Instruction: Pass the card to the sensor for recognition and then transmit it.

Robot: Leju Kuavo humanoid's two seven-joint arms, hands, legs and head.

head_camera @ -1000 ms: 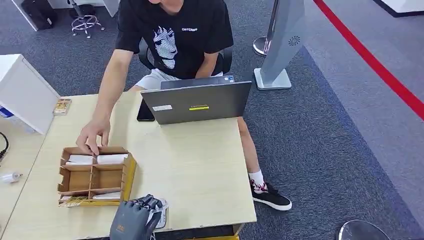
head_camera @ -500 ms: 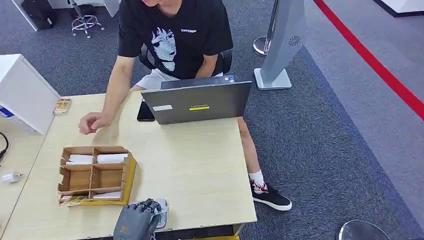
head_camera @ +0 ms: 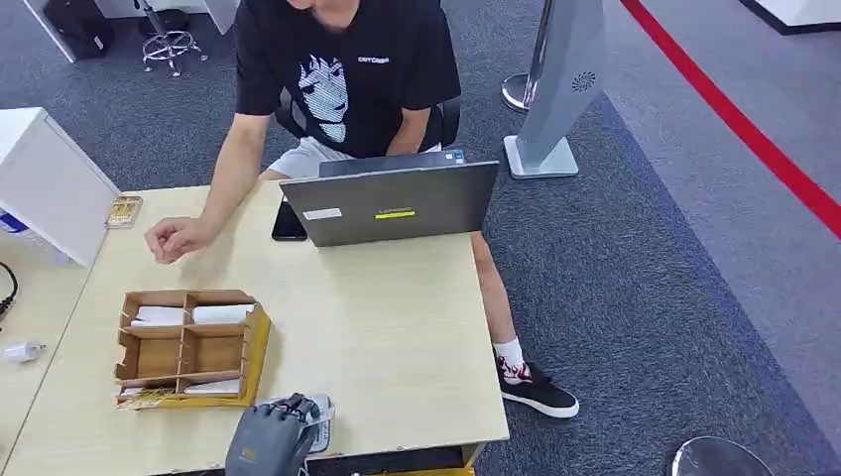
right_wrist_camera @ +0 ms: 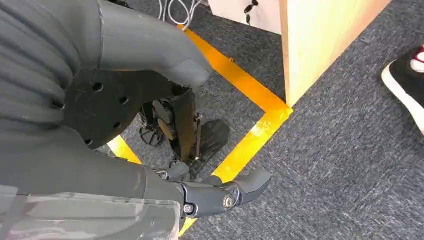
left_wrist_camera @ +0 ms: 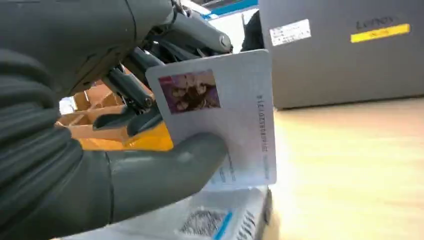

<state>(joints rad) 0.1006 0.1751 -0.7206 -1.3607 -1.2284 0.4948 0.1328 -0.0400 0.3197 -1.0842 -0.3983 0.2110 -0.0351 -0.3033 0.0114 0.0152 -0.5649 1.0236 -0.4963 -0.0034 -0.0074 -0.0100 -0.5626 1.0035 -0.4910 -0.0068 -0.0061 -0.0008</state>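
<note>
Gripping card (left_wrist_camera: pixel 220 120), left robot hand (left_wrist_camera: pixel 125 150)

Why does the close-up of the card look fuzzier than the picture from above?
Left wrist view: the card sits very near the lens, so its small print smears, and the thumb in front is soft. Head view: even light, the laptop and tray crisp, shadows faint. Right wrist view: the carpet sharp, the hand slightly soft.

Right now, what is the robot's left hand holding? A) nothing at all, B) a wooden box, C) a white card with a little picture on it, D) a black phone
C: in the left wrist view the left hand pinches the white picture card between thumb and fingers.
</note>
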